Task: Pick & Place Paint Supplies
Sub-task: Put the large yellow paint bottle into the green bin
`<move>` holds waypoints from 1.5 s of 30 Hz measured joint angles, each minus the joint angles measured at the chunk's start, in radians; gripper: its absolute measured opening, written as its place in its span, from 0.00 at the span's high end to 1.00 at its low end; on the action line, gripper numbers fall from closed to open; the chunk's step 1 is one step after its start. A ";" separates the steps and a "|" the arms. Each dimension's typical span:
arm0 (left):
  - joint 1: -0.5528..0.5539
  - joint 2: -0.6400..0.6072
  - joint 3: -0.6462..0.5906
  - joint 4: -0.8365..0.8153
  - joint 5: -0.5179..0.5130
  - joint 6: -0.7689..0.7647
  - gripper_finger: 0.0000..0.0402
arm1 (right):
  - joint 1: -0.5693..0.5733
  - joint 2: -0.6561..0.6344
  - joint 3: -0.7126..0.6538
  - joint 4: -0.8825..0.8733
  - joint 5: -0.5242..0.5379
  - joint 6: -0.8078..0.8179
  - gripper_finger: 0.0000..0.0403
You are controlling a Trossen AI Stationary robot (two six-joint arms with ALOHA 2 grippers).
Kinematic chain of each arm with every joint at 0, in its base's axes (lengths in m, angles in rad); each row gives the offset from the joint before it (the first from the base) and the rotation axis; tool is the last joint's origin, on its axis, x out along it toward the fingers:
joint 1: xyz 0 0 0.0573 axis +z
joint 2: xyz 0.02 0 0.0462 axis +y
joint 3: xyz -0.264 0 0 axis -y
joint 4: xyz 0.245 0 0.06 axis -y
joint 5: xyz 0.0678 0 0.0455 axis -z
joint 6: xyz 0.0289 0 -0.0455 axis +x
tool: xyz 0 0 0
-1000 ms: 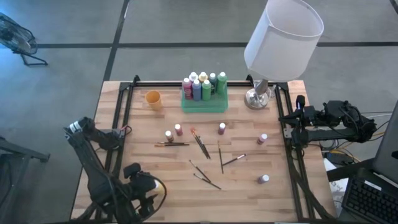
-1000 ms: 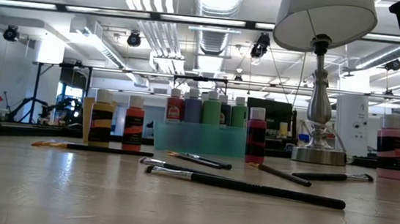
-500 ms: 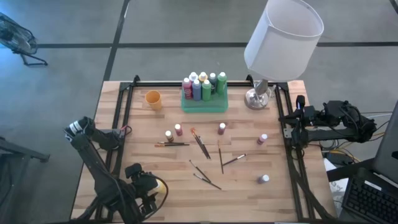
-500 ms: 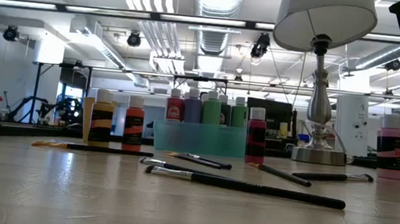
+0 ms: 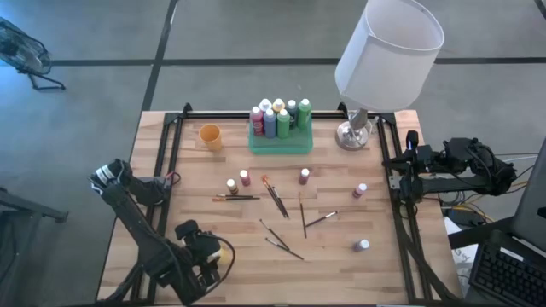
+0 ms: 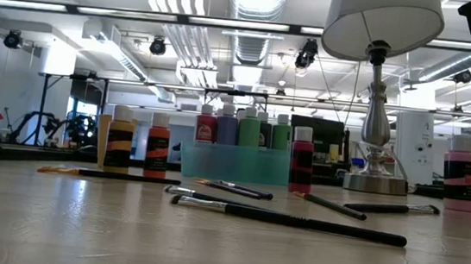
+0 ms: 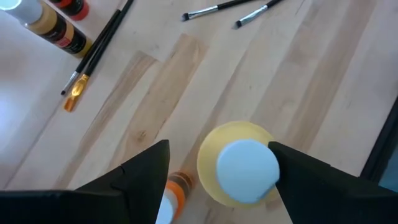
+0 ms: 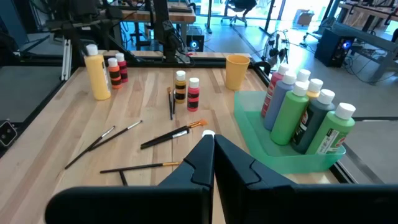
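A yellow paint bottle with a pale cap stands upright near the table's near left corner. My left gripper hangs open above it, one finger on either side; I cannot tell whether either finger touches it. A small orange bottle stands beside one finger. More loose bottles and thin dark paintbrushes lie about mid-table. Several bottles stand in the green tray at the far edge. My right gripper waits shut at the table's right edge.
An orange cup stands left of the tray, and a lamp with a white shade at the far right. Two bottles stand toward the right edge. Bare wood lies between the yellow bottle and the nearest brushes.
My left gripper has sunk toward the yellow bottle, still open, as the arm stretched out a little toward the table's middle. The bottles and brushes have kept their places.
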 joint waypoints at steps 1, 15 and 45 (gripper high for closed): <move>0.001 0.000 -0.002 0.002 0.000 0.002 0.32 | 0.000 0.000 0.000 0.000 0.000 0.000 0.98; 0.004 -0.002 -0.008 0.011 0.027 -0.001 0.49 | 0.000 0.000 0.000 0.000 0.000 0.000 0.98; 0.037 -0.015 0.015 0.012 0.034 0.076 0.68 | 0.000 0.000 0.000 0.000 0.000 0.000 0.98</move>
